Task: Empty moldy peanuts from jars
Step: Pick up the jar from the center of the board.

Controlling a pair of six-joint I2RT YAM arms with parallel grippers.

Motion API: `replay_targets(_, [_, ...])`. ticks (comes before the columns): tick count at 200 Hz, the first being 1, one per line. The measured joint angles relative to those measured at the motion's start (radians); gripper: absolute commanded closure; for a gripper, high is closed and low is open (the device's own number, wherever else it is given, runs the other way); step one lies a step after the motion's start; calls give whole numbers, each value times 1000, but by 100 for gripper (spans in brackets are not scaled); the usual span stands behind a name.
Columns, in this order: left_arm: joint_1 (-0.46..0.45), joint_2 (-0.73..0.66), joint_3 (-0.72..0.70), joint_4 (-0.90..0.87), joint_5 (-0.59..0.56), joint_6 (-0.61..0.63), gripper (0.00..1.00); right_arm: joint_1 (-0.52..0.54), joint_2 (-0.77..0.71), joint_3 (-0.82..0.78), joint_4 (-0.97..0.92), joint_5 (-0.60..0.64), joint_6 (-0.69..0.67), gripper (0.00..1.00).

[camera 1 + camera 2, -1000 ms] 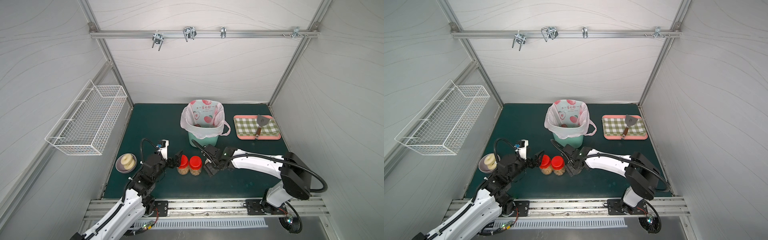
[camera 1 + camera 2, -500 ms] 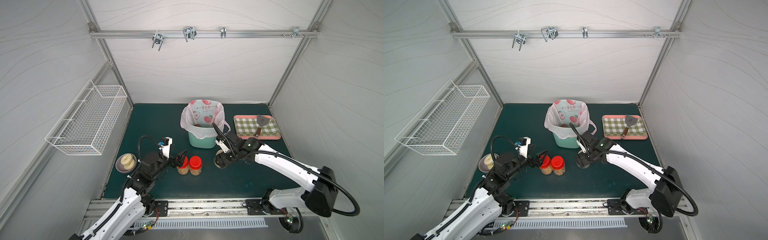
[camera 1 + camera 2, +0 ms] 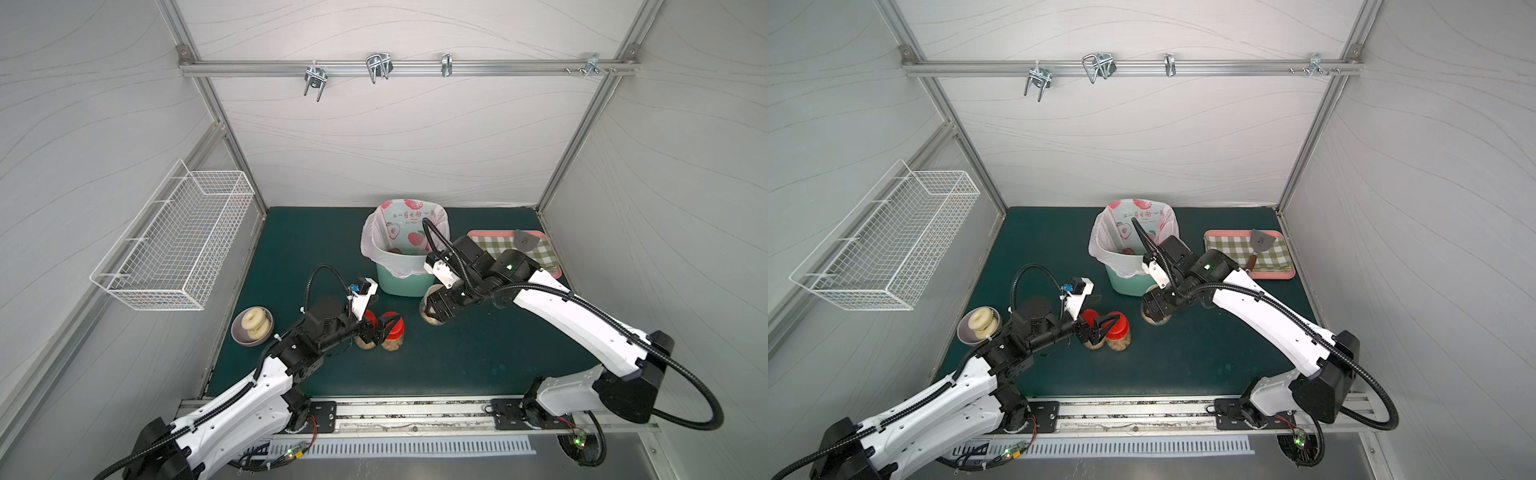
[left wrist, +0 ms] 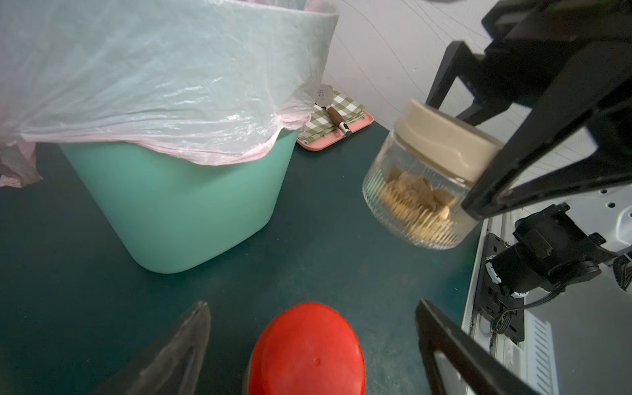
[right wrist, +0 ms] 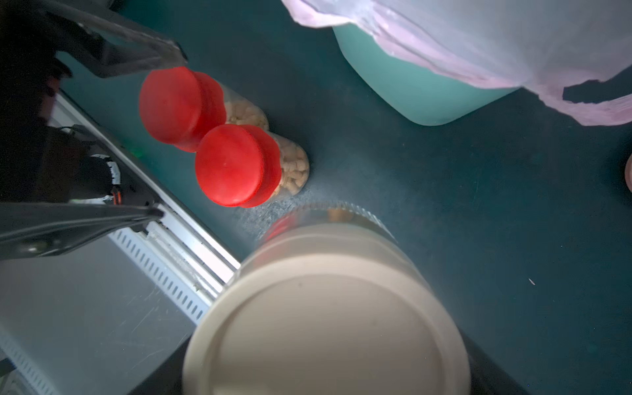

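Black right fingers [image 4: 506,184] are closed on the beige-lidded jar [image 4: 420,191], which is held tilted and clear of the table [image 3: 457,357], just in front of the mint-green bin [image 3: 399,282]. Its beige lid [image 5: 325,325] is in place, and the moldy peanuts [image 4: 413,201] are seen through the ribbed glass as a low tan heap in the bottom part. The left fingers [image 4: 184,345] are spread wide with nothing gripped. They are set on either side of a red-lidded jar [image 4: 307,352], with a gap left on both sides. That jar is the one of the pair nearer the right arm [image 3: 573,320]. The second red-lidded jar [image 5: 181,106] is stood just beside it and is partly covered by the left wrist in both top views. Both are upright on the table with lids on, and peanuts are seen inside them. A pink printed bag [image 3: 372,245] is folded over the bin's rim. Beyond the right arm, a pink tray [image 3: 1273,274] carrying a green checked cloth [image 3: 1271,253] and a spatula [image 3: 1259,240] is placed near the right wall. A grey bowl [image 3: 241,338] holding ring-shaped donuts [image 3: 254,324] is found at the table's left edge, and a white wire basket [image 3: 178,245] is hung on the left wall.
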Motion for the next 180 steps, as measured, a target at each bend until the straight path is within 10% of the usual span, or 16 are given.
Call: replay_targets(180, [-84, 50, 68, 122, 242, -6, 1, 124, 175, 364, -217, -149, -93, 57])
